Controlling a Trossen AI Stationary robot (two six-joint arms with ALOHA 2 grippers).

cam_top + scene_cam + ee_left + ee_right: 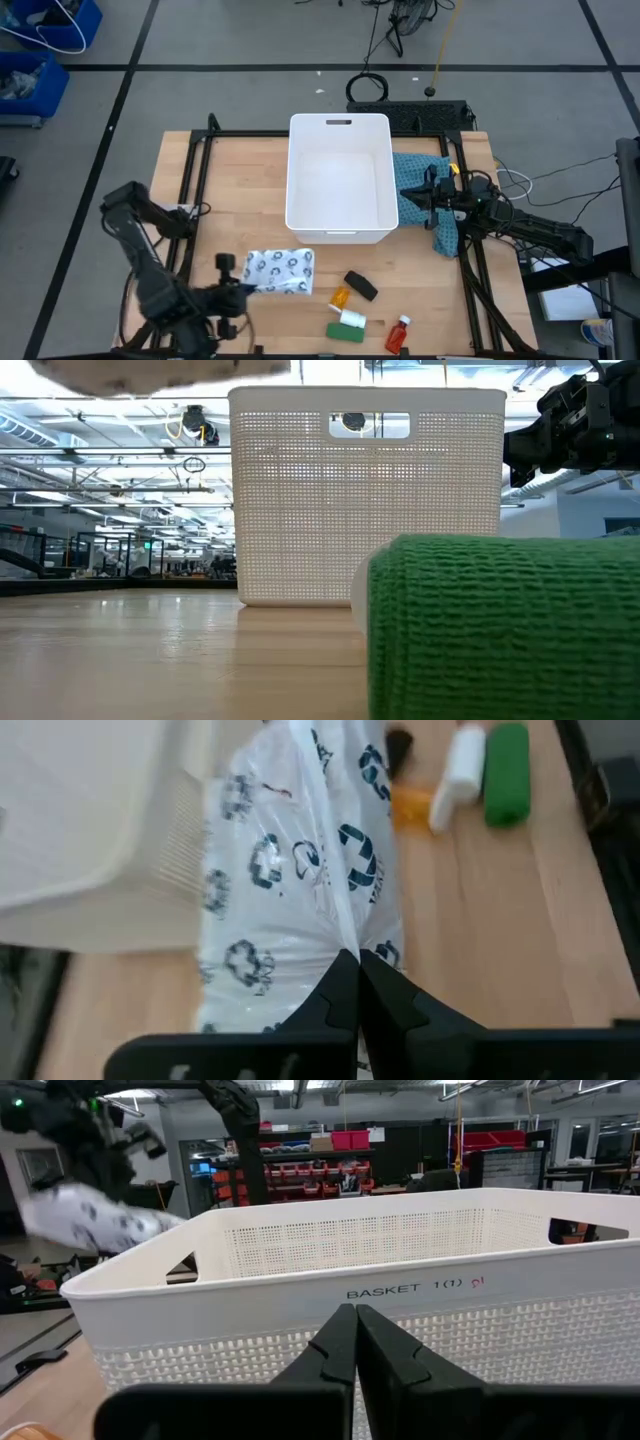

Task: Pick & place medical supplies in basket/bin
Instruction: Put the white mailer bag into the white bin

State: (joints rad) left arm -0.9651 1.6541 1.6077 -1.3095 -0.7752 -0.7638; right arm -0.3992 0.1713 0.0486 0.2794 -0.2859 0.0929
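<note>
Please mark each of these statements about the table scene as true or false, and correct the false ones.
1. The left gripper is shut on the white patterned packet. True.
2. The white basket already holds the packet. False: the basket shows nothing inside, and the packet is held outside it, near its front left corner.
3. The right gripper holds the orange bottle. False: it is shut on nothing, over the teal cloth beside the basket; the orange bottle lies on the table.
4. The red bottle lies near the table's front edge. True.
</note>
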